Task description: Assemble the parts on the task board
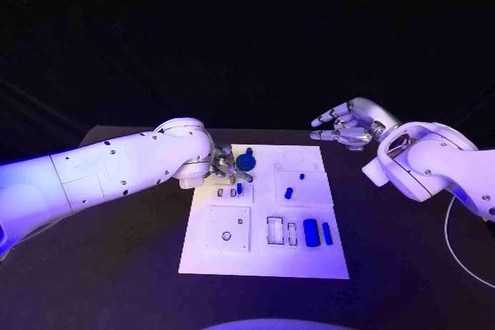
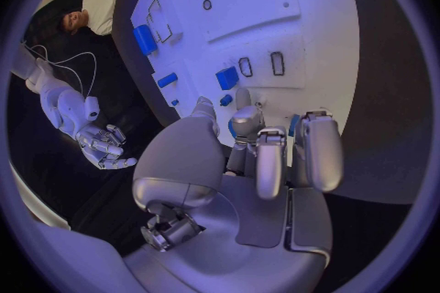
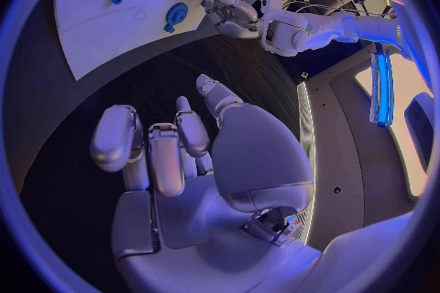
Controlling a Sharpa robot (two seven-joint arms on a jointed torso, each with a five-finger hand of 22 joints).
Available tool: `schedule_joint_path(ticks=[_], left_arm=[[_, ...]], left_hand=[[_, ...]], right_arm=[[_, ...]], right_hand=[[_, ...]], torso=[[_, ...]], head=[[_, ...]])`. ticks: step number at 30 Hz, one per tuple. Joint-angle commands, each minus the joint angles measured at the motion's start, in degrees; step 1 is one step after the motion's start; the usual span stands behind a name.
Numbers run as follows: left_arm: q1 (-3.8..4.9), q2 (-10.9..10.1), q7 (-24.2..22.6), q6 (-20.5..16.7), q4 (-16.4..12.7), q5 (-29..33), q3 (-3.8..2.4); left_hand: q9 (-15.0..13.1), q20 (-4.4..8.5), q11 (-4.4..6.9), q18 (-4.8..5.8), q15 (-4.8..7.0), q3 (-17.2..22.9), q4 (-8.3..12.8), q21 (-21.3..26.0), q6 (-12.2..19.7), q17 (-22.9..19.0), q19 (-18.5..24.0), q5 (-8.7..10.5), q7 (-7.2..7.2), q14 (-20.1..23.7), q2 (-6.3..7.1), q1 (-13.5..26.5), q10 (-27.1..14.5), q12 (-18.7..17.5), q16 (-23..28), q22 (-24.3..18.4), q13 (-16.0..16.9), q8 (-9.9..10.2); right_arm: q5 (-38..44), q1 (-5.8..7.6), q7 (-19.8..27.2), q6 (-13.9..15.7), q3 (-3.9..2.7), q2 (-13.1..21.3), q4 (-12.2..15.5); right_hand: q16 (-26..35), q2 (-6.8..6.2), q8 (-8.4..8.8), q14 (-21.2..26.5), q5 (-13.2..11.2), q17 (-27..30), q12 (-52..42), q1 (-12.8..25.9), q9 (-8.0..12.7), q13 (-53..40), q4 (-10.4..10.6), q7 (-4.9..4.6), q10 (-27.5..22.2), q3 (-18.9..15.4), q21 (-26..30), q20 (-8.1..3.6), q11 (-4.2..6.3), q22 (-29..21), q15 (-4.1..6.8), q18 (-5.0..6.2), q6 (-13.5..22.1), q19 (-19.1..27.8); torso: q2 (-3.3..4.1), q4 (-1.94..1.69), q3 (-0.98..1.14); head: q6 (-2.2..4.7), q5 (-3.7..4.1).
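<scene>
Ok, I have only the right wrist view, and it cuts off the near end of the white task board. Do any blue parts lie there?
Observer: Yes. A thick blue block and a slimmer blue bar lie side by side at the near right of the white task board.
Operator: Is there a free slot close to them?
Observer: An empty rectangular slot sits beside the block, toward the robot's left.
Operator: And the near left?
Observer: A square white panel with a small oval hole; no blue part lies on it.
</scene>
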State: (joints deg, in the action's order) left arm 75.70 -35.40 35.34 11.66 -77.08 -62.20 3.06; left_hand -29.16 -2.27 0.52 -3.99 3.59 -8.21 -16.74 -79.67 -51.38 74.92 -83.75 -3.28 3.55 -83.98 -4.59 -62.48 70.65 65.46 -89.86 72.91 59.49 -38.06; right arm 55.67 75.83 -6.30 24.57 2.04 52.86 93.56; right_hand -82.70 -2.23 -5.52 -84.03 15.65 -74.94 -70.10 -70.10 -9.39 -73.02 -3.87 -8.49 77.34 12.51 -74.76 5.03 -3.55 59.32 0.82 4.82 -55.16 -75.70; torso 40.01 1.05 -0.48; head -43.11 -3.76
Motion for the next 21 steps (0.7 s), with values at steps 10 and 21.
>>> schedule_joint_path(ticks=[10,21], left_arm=[[-0.15,0.9,-0.3,3.1,0.6,0.8,0.13],[-0.23,1.2,0.0,3.6,1.0,0.8,0.24]], left_hand=[[-0.4,0.21,0.07,0.85,0.53,-0.6,0.2,-0.4,0.3,15.1,-1.1,0.26,-0.22,-6.0,-0.3,-0.5,0.3,0.4,-0.1,0.2,0.2,-0.6],[-0.7,0.21,0.07,0.85,0.53,-0.9,0.2,-0.4,0.5,15.1,-1.1,0.25,-0.23,-6.0,-0.52,-1.2,0.3,0.5,-0.1,0.3,0.4,-0.8]], right_arm=[[0.6,-0.04,1.1,1.0,-0.03,-0.3,-0.1],[0.6,-0.05,1.0,0.9,-0.03,-0.4,-0.2]], right_hand=[[0.2,0.3,-0.22,-3.4,0.3,-3.0,0.2,-0.1,-0.1,0.0,0.1,-0.09,-0.3,0.1,0.4,0.06,0.1,-0.1,0.13,1.15,-0.2,0.4],[0.2,0.37,-0.2,-3.3,0.4,-3.0,0.2,-0.1,-0.1,0.0,0.1,-0.09,-0.3,0.2,0.4,0.06,0.12,-0.1,0.13,1.15,-0.1,0.4]], torso=[[0.03,-0.02,0.06],[0.02,-0.02,0.01]], head=[[-0.39,0.1],[-0.57,0.04]])
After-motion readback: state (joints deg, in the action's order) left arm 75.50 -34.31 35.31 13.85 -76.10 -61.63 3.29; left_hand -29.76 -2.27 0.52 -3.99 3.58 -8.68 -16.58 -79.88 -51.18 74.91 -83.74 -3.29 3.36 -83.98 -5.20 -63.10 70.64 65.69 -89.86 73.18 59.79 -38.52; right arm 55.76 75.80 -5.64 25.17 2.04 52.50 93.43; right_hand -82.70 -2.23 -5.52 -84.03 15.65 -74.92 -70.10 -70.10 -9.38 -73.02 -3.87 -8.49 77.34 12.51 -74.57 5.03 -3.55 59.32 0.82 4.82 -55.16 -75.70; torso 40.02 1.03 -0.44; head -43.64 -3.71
